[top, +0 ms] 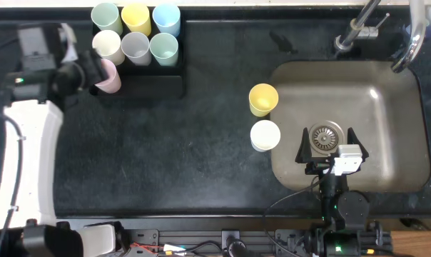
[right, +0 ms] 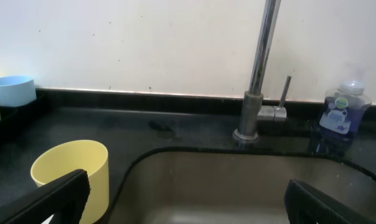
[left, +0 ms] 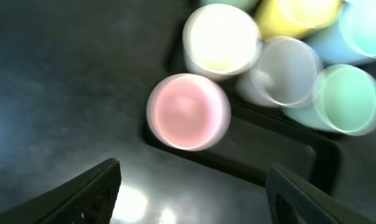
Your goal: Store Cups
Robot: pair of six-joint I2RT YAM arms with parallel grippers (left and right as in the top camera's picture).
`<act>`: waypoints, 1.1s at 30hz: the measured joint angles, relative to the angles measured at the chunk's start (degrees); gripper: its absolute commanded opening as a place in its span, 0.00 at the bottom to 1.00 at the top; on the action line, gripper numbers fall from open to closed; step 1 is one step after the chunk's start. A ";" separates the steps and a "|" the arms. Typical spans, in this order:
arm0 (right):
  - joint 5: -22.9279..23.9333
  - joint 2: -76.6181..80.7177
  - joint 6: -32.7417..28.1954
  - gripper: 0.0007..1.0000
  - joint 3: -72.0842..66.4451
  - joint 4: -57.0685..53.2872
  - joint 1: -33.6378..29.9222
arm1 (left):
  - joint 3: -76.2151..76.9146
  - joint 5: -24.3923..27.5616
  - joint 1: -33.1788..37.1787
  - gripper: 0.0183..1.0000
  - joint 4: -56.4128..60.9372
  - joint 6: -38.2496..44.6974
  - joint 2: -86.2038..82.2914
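Jaws on the left arm (top: 31, 135) are spread with nothing between them, hovering near the pink cup (left: 188, 112), which stands at a corner of the black tray (top: 158, 86), beside six other cups (top: 135, 46) packed together. Over the sink (top: 387, 93), the right arm's (top: 335, 184) jaws are spread too. On the dark surface (top: 165, 157), just beside the sink, stand a yellow cup (top: 263, 99) and a white cup (top: 265, 135).

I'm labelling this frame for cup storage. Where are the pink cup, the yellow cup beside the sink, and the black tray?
pink cup (left: 188, 112): left wrist view, inside its open mouth.
yellow cup beside the sink (top: 263, 98): top view, its inside.
black tray (top: 155, 83): top view, bare floor.
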 measured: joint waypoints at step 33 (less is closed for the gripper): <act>0.00 0.00 0.00 1.00 0.00 0.00 -0.02 | 16.17 -0.66 -43.41 0.79 -9.16 -21.16 20.63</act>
